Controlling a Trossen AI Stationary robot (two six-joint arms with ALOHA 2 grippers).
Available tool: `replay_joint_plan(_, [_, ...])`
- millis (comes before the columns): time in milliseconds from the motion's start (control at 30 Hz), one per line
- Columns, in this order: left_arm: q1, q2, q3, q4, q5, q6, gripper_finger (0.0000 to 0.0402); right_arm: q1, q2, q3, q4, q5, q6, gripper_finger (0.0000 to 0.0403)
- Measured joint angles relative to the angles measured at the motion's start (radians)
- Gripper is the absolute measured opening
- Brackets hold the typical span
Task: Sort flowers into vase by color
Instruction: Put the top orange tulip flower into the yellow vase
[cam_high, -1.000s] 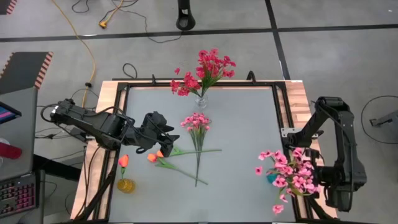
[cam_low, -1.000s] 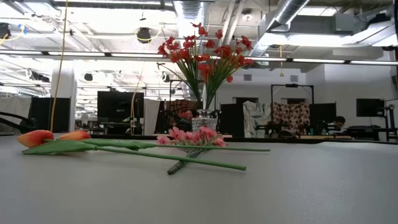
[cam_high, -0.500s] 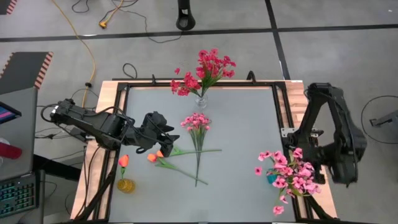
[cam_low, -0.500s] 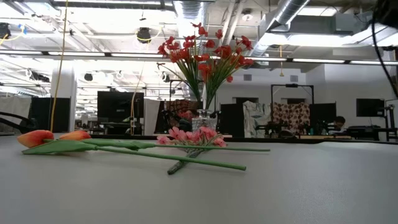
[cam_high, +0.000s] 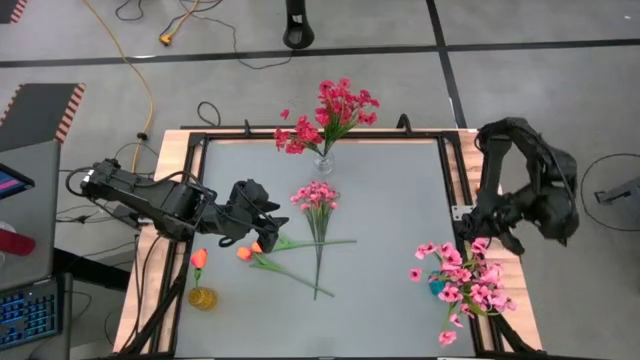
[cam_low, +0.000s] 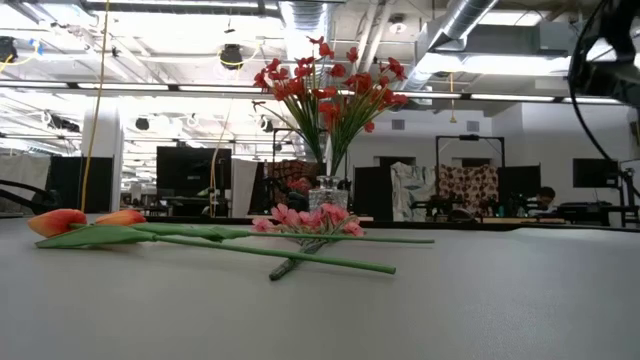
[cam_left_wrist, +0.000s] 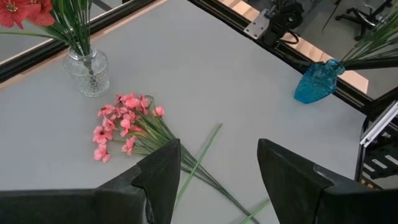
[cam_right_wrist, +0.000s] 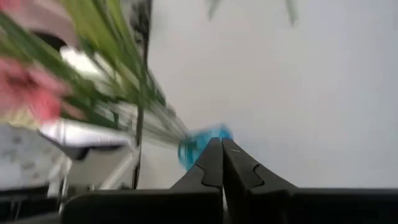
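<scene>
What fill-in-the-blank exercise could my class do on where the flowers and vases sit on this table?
1. The red flowers stand in a ____ glass vase.
2. The pink flowers near the right pincer stand in a ____ vase.
3. The yellow vase holds a single ____ bud.
4. The loose pink spray lies ____ on the table ahead of the open left pincer.

Missing words: clear; blue; orange; flat

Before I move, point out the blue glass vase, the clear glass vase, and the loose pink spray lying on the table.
Blue glass vase (cam_left_wrist: 316, 83), left wrist view, body.
Clear glass vase (cam_left_wrist: 89, 73), left wrist view, body.
Loose pink spray (cam_high: 316, 195), high view, blossom cluster.
</scene>
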Motion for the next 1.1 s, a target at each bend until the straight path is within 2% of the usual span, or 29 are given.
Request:
replay_joint_plan(100, [0.0, 0.0, 0.0, 0.0, 0.0, 0.002, 0.02, 0.0, -0.05, 0.001, 0.0, 0.134, -0.05, 0.0019])
replay_joint_plan(200, [0.0, 0.0, 0.0, 0.0, -0.003, 0.022, 0.02, -0.002, -0.045, 0.007, 0.002, 0.287, -0.128, 0.003])
replay_joint_plan(333, [0.0, 0.017, 0.0, 0.0, -0.008, 0.03, 0.02, -0.01, -0.044, 0.005, 0.001, 0.428, -0.175, 0.0045])
replay_joint_plan(467, [0.0, 0.064, 0.001, 0.005, -0.004, 0.057, 0.02, -0.025, -0.044, 0.006, 0.008, 0.581, -0.208, 0.0042])
replay_joint_plan(767, [0.005, 0.21, 0.001, 0.017, 0.074, 0.087, 0.02, -0.033, -0.023, -0.036, 0.125, 0.657, -0.235, 0.0038])
replay_joint_plan(933, [0.016, 0.265, 0.0, 0.02, 0.077, 0.087, 0.02, -0.039, 0.008, -0.089, 0.21, 0.706, -0.258, 0.0038])
replay_joint_plan(1100, [0.032, 0.281, 0.0, 0.045, 0.105, 0.101, 0.02, -0.119, 0.031, -0.129, 0.267, 0.718, -0.259, 0.0038])
